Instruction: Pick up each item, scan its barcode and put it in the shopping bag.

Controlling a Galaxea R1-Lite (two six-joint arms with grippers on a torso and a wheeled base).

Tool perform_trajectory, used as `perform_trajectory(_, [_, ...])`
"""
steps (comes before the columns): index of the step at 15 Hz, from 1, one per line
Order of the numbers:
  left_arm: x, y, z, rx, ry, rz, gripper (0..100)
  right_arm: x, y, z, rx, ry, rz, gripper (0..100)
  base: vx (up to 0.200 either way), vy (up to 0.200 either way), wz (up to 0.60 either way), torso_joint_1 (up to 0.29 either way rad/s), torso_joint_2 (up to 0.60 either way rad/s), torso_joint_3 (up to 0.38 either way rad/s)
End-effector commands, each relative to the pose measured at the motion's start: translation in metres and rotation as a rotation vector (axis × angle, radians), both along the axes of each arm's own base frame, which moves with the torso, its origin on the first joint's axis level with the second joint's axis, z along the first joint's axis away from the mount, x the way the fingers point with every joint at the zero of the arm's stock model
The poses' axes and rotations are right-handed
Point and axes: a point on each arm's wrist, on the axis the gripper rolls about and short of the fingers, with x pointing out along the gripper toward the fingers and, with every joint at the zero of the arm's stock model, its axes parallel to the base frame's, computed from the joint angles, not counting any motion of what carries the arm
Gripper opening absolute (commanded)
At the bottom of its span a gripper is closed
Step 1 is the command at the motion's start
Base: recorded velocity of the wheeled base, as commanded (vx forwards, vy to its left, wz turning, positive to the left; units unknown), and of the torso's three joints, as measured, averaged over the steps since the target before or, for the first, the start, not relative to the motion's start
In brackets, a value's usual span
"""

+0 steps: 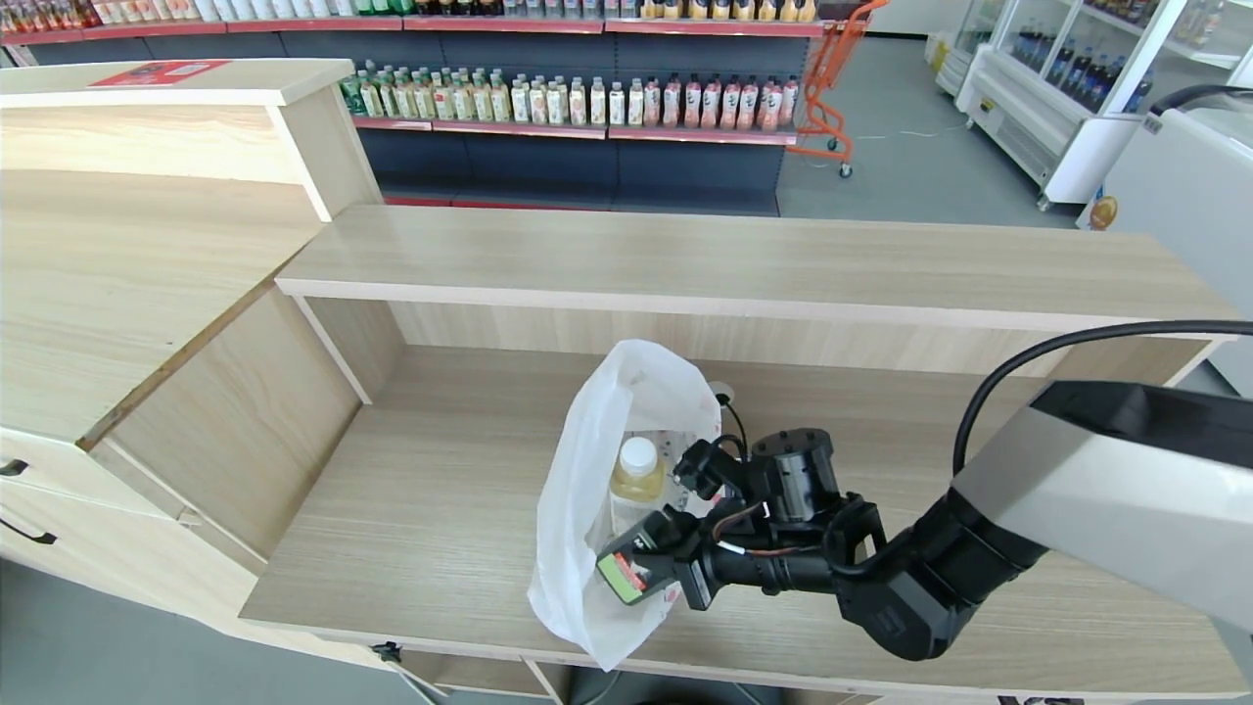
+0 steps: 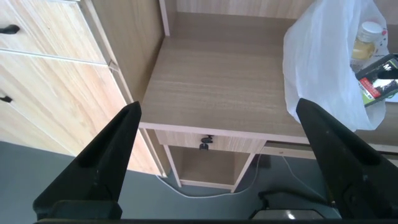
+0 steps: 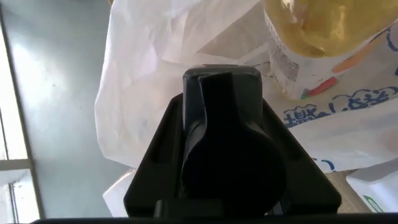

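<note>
A white shopping bag [image 1: 587, 490] stands open on the wooden counter [image 1: 431, 509]. Inside it is a bottle [image 1: 637, 470] with a white cap and yellow liquid. My right gripper [image 1: 654, 576] is at the bag's mouth, shut on a black item [image 1: 625, 570] with a green and red label, held just over the opening. In the right wrist view the black item [image 3: 222, 93] sits in front of the bag [image 3: 143, 87] and the bottle [image 3: 323, 37]. My left gripper [image 2: 219, 106] hangs open off the counter's near left corner, with nothing between its fingers [image 2: 99, 168].
A raised ledge [image 1: 744, 259] runs along the counter's back. A taller cabinet with drawers [image 1: 117, 323] closes the left side. Bare counter lies left of the bag. Shelves of bottles [image 1: 578, 98], an orange cart [image 1: 827, 78] and coolers stand beyond.
</note>
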Motion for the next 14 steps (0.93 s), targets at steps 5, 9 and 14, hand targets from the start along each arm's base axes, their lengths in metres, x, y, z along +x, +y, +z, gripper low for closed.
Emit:
perform_trajectory(5, [0.000,0.000,0.000,0.000,0.000,0.000,100,0.018,0.012,-0.039,-0.101,-0.124,0.079,0,0.000,0.000,0.00,0.000,0.00,0.000])
perform_trajectory(9, [0.000,0.000,0.000,0.000,0.000,0.000,100,0.026,0.018,-0.043,-0.101,-0.152,0.086,0,0.000,0.000,0.00,0.000,0.00,0.000])
perform_trajectory(14, [0.000,0.000,0.000,0.000,0.000,0.000,100,0.020,0.011,-0.012,-0.020,-0.024,0.033,100,0.000,0.000,0.00,0.000,0.00,0.000])
